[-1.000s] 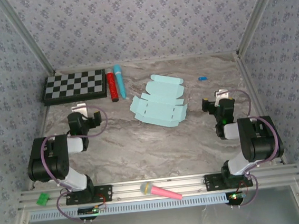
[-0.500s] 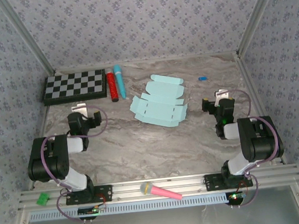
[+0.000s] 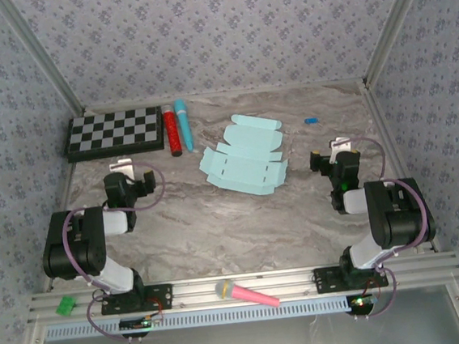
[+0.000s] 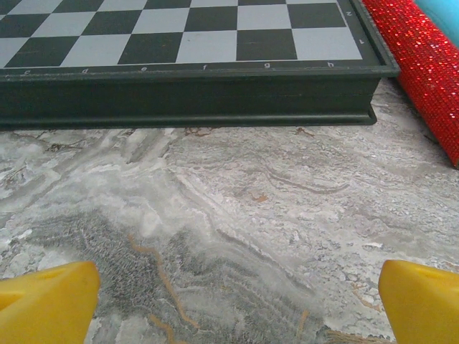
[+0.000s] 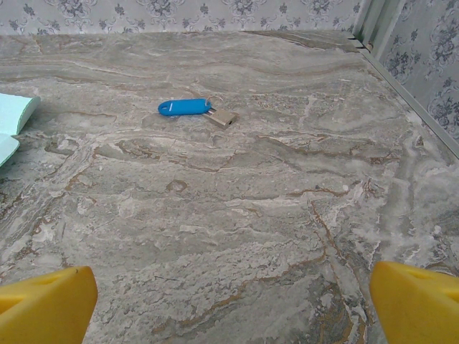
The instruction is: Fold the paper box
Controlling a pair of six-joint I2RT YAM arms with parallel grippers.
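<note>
Aqua-blue card lies flat on the marble worktop (image 3: 219, 230): the paper box (image 3: 243, 161) is an unfolded die-cut sheet, flaps and tabs spread out. It sits between my two arms, nearer the back wall than either of them and apart from both.

My left jaws stand wide and hold nothing. Their yellow fingertips (image 4: 44, 304) sit at the bottom corners of the left wrist view with bare marble between them. Ahead of them runs the dark edge of the checkerboard (image 4: 193, 43), and a red glitter marker (image 4: 430, 79) lies just to its right. From above, a turquoise marker (image 3: 183, 124) lies alongside the red one; whether the two touch I cannot tell.

My right jaws are equally wide and empty, yellow fingertips (image 5: 43, 304) low in the right wrist view. Beyond them a blue key tag (image 5: 185, 107) rests on the marble, and a corner of the paper box shows at the left edge of that view.

On the near rail lies a pink stick with a pale head (image 3: 245, 293), possibly a toy microphone.
</note>
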